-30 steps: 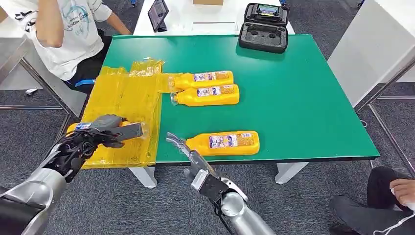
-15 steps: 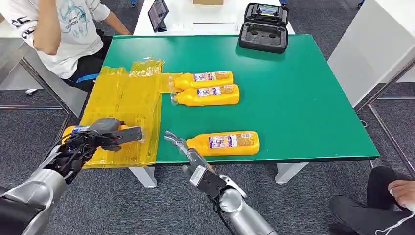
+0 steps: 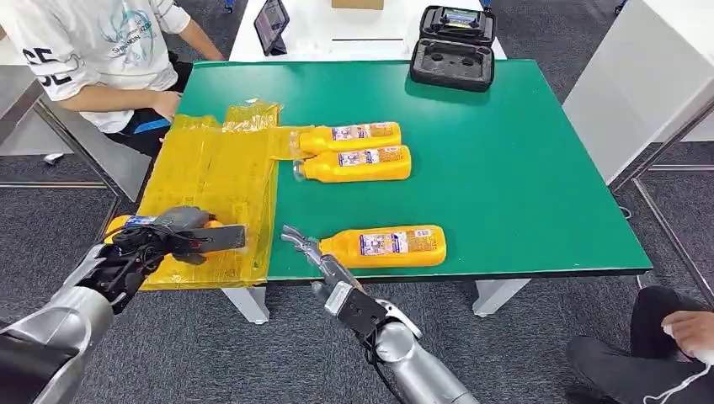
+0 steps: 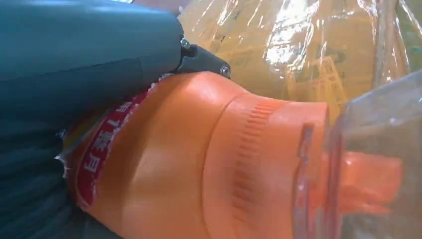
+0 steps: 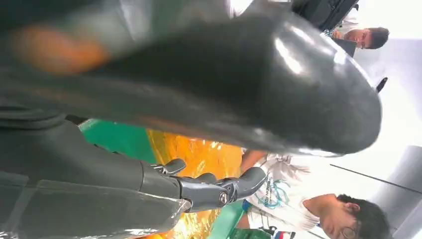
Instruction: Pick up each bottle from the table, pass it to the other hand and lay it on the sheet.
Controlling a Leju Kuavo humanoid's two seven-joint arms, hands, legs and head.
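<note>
My left hand [image 3: 160, 240] grips an orange bottle [image 3: 119, 224] lying sideways just over the front end of the yellow sheet [image 3: 210, 168]; its clear cap [image 3: 229, 236] points toward the table's middle. The left wrist view shows that bottle [image 4: 199, 164] close up above the sheet [image 4: 298, 45]. My right hand [image 3: 316, 257] is open at the table's front edge, its fingertips beside the cap end of a third bottle [image 3: 387, 246]. Its spread fingers [image 5: 209, 189] hold nothing. Two more bottles [image 3: 354, 135] [image 3: 358, 162] lie side by side at the sheet's far right edge.
The green table [image 3: 522, 168] has a black case [image 3: 455, 50] at its back edge. A person [image 3: 93, 50] sits at the back left near the sheet. Another person's hand [image 3: 686, 328] is at the lower right. A white table [image 3: 640, 76] stands to the right.
My left hand with the bottle has sunk a little toward the sheet's front edge. My right hand drew back slightly. The person at the back left lowered an arm.
</note>
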